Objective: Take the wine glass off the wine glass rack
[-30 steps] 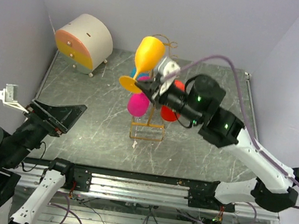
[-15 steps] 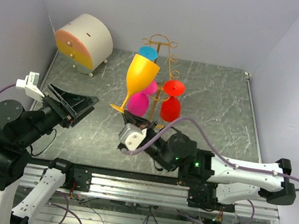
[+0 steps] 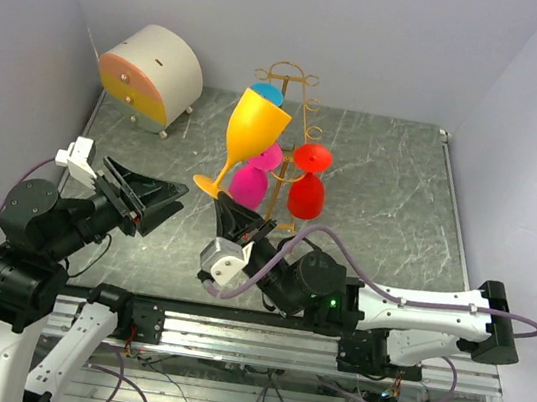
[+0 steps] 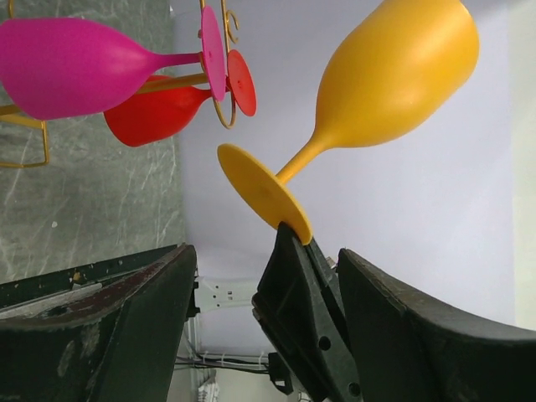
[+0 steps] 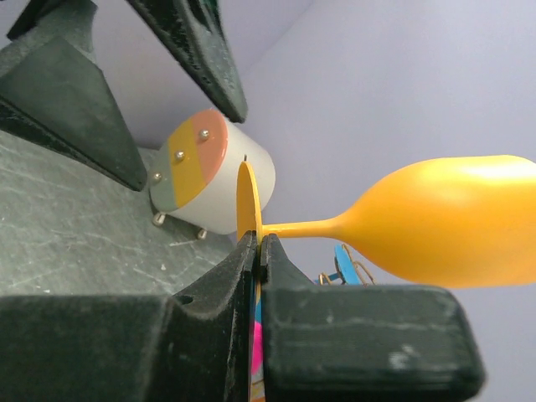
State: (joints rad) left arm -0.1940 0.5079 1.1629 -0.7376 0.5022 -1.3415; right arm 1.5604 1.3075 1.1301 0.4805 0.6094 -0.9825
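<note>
Near the wine glass rack (image 3: 288, 63), right gripper (image 3: 234, 218) pinches the yellow wine glass (image 3: 256, 123) by its foot rim, so it could twist loose; left gripper (image 3: 170, 198) open.

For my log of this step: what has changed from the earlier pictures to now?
The right gripper, shut on the foot of the yellow wine glass, drew it away from the wine glass rack toward the near edge. The open left gripper moved toward it. The other glasses and the cabinet stayed.
</note>
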